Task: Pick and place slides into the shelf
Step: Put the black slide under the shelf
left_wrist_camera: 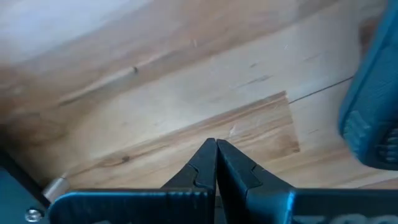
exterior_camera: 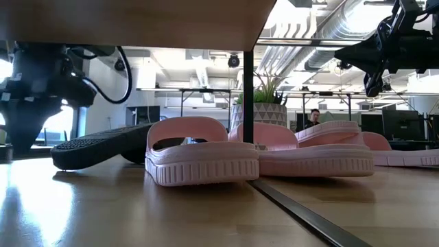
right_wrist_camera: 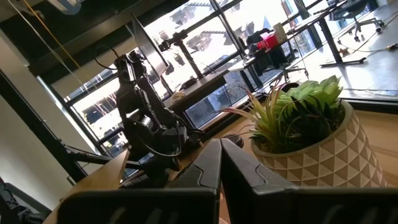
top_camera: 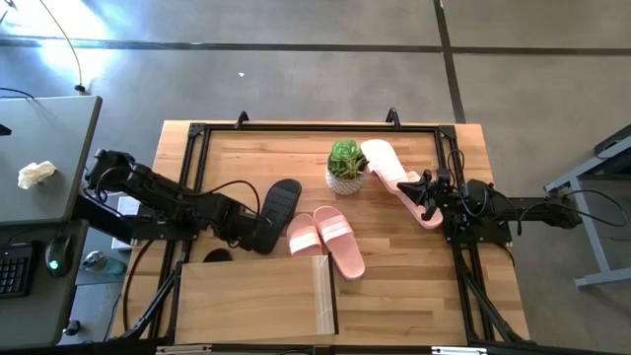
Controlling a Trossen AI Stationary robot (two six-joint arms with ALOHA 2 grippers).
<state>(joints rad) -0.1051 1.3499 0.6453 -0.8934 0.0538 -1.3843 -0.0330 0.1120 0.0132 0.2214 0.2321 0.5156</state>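
Observation:
A black slide (top_camera: pixel 279 204) (exterior_camera: pixel 103 146) lies on the table left of centre. My left gripper (top_camera: pixel 254 237) (left_wrist_camera: pixel 216 144) points down beside its near end, shut, with bare wood under the fingertips and the slide's edge (left_wrist_camera: pixel 373 106) off to one side. Two light pink slides (top_camera: pixel 305 235) (top_camera: pixel 340 243) lie side by side at the centre, just beyond the shelf (top_camera: pixel 251 299). Two more pink slides lie at the far right, one resting partly on the other. My right gripper (top_camera: pixel 424 195) (right_wrist_camera: pixel 221 146) hangs level above them, shut and holding nothing.
A small potted green plant (top_camera: pixel 346 166) (right_wrist_camera: pixel 305 130) stands at the far centre, between the pink slides and close in front of my right gripper. The shelf's top (exterior_camera: pixel 130 20) and a dark post (exterior_camera: pixel 250 89) close off the table's near edge. Black frame rails (top_camera: pixel 315 128) run round the tabletop.

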